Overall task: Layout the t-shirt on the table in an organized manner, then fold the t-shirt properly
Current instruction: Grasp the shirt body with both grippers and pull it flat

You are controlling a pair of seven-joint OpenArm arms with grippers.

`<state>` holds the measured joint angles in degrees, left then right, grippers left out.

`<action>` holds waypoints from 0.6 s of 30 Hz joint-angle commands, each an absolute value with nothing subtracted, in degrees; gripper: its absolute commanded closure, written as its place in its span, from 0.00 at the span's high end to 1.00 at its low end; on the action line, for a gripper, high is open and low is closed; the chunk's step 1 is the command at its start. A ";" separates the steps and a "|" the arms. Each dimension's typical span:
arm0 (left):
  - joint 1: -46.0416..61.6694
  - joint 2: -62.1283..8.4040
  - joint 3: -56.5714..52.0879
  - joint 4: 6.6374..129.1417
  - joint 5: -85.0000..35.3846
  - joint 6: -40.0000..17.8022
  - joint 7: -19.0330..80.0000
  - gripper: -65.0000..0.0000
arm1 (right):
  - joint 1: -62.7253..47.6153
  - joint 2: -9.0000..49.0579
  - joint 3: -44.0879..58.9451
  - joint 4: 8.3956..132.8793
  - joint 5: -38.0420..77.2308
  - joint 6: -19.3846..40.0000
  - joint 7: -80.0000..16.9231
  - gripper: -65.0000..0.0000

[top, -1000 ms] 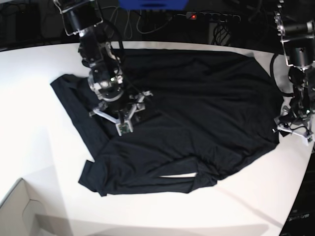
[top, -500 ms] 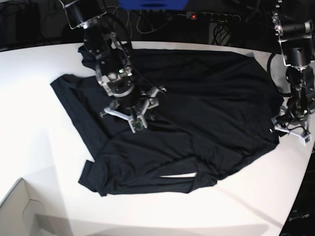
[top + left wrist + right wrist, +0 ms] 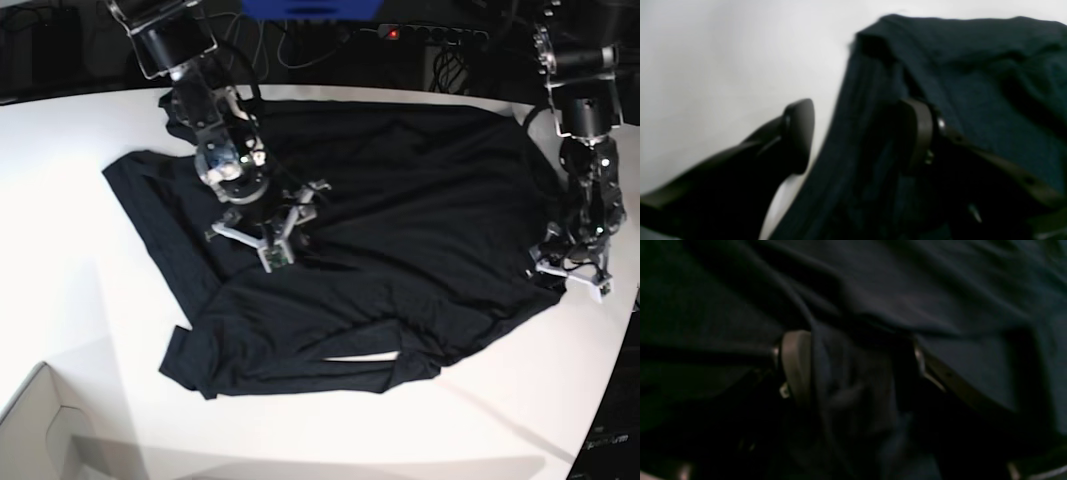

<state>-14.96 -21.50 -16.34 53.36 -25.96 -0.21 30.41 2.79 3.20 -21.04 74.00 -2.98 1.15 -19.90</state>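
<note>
t-shirt lengthwise across table

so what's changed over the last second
The left gripper slid inward along the table's right edge, its jaws now straddling the hem of the plain black fabric t-shirt and rumpling it. The right gripper shifted slightly right over the shirt's middle. The shirt's spread on the white table is otherwise unchanged.

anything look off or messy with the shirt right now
Yes. The t-shirt isn't laid flat: near its front hem a fold bunches up and a sliver of white table shows through, and the fabric is wrinkled around the right gripper.
</note>
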 commanded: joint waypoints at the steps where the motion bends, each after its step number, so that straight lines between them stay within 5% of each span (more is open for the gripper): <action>1: -16.04 -21.41 -16.40 53.93 -26.51 -0.31 31.60 0.58 | 2.95 4.79 -19.47 73.71 -4.70 0.40 -22.02 0.55; 18: -18.15 -12.00 -16.31 65.63 -26.86 -0.31 32.13 0.57 | 4.00 8.84 -4.35 77.67 -4.44 0.40 -20.70 0.55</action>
<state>-16.36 -10.66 -15.99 63.94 -26.74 -0.21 34.24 3.22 8.34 -4.71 76.25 -4.21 1.21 -22.65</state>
